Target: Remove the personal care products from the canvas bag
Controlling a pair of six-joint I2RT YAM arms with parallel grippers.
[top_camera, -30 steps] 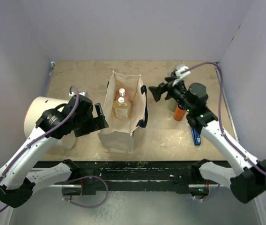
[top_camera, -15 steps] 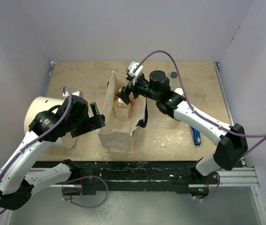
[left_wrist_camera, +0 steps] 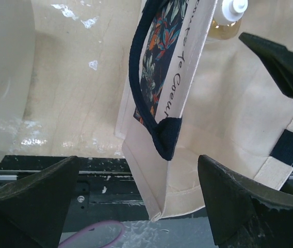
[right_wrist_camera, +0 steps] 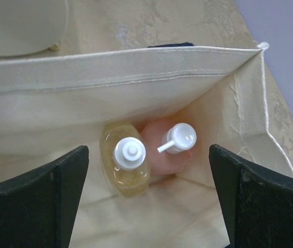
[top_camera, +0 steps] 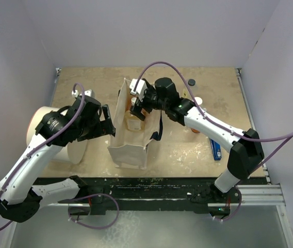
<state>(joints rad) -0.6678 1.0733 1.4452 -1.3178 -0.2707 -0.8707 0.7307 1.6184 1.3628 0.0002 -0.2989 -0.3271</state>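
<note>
While the canvas bag is standing upright mid-table, the stock is reading as follows.

- Right gripper: hanging over the bag's mouth from its two o'clock side, fingers spread wide, gripping nothing.
- Left gripper: hovering just beside the bag's nine o'clock wall near a black strap handle, likewise spread and empty.
- Clear yellowish bottle, white-capped: standing inside the bag and touching a pink pump bottle at its three o'clock in the right wrist view. The left wrist view is cutting this bottle off at its top edge.
- Orange bottle: sitting outside at the bag's three o'clock, largely hidden under the right arm.
- White cap and black cap: showing beyond it, the black one's bottle largely hidden by the right arm, the white one's not possible to make out.
- Blue-and-black tool: lying flat at four o'clock.
- White cylinder: lying at nine o'clock, the left arm covering its middle.
</note>
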